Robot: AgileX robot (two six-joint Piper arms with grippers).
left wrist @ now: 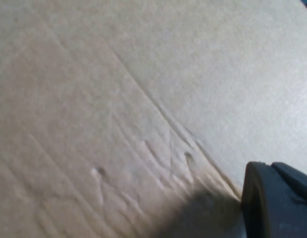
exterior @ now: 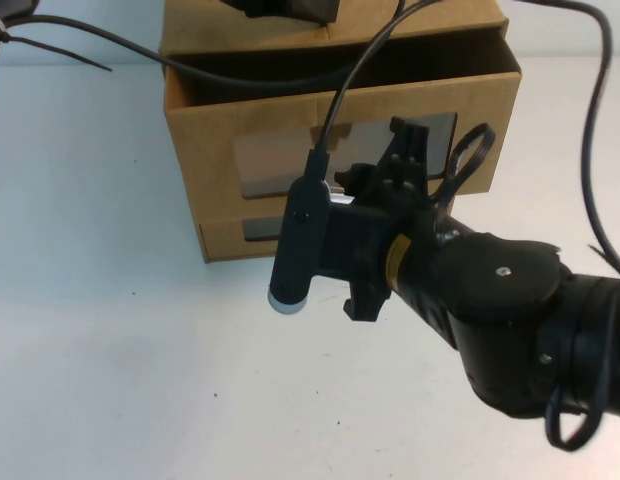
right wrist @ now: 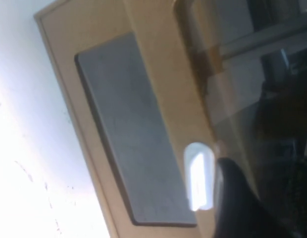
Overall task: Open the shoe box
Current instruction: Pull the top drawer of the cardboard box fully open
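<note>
One pale table fills most of the high view. The brown cardboard shoe box stands on it at the upper centre of the frame, with its windowed front face toward the camera. The right arm comes in from the lower right and sets the right gripper against that face, just beside the grey window. Whether its fingers are apart or together cannot be told. The left gripper shows only as one dark tip close over plain cardboard in its own wrist view, so it seems to sit on or near a box panel. The state of its fingers cannot be told either. A dark slot runs between the top panel and the front panel, so I judge the box partly open. To finish well, the right gripper should take the front panel by its upper edge, not by the film, and follow the fold's arc. The left should pin the body meanwhile, or the light box may slide. Nothing inside can be made out: the slot lies in shadow and the window shows only grey.
</note>
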